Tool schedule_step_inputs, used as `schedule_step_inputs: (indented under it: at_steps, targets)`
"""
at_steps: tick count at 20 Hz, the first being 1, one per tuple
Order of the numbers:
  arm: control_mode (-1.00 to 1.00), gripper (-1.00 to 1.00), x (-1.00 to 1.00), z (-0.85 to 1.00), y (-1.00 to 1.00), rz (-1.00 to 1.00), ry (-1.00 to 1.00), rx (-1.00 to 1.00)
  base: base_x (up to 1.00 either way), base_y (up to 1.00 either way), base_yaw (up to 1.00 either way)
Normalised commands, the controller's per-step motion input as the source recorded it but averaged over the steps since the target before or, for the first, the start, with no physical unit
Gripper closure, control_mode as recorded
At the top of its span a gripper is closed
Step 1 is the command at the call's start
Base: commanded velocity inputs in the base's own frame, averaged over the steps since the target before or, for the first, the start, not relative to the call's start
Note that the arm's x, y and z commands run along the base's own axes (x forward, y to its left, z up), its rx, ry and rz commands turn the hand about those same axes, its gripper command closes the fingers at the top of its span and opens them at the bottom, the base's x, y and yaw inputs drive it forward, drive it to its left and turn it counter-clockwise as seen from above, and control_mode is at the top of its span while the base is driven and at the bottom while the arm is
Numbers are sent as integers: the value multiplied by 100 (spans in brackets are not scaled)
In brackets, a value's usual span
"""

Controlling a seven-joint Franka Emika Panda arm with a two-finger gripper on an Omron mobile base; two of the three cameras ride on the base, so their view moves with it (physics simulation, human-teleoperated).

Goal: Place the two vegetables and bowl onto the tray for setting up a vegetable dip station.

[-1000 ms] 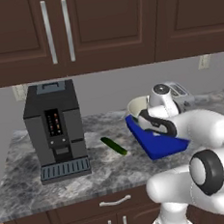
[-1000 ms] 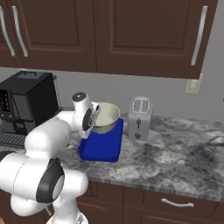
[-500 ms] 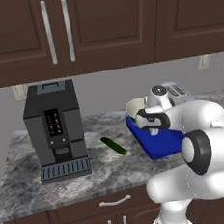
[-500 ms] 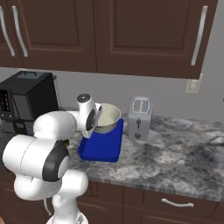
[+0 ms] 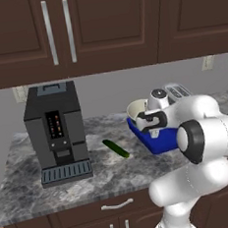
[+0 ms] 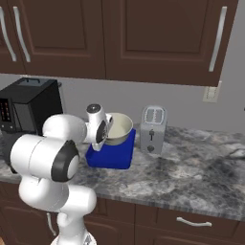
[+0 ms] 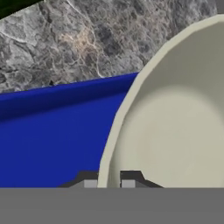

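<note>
Cream-white bowl (image 7: 175,113) is pinched at its rim by the hand (image 7: 109,183), hanging over the blue tray (image 7: 52,131) just beneath it; such a thin edge-hold could slip or tilt, dropping the bowl half across the tray's raised rim.

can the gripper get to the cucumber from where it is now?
Probably not right away: the gripper is shut on the bowl rim over the tray. The cucumber lies bare on the counter, nothing covering it.
</note>
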Motion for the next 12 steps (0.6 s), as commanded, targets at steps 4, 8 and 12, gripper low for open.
schedule_step_inputs:
  at_steps: [4, 8, 12]
  targets:
    - [-100, 100, 2, -14, 0, 0, 0, 0, 0, 0, 0]
    - [-100, 100, -1, -14, 0, 0, 0, 1, 0, 0, 0]
    - [-100, 100, -3, -13, 0, 0, 1, 1, 0, 0, 0]
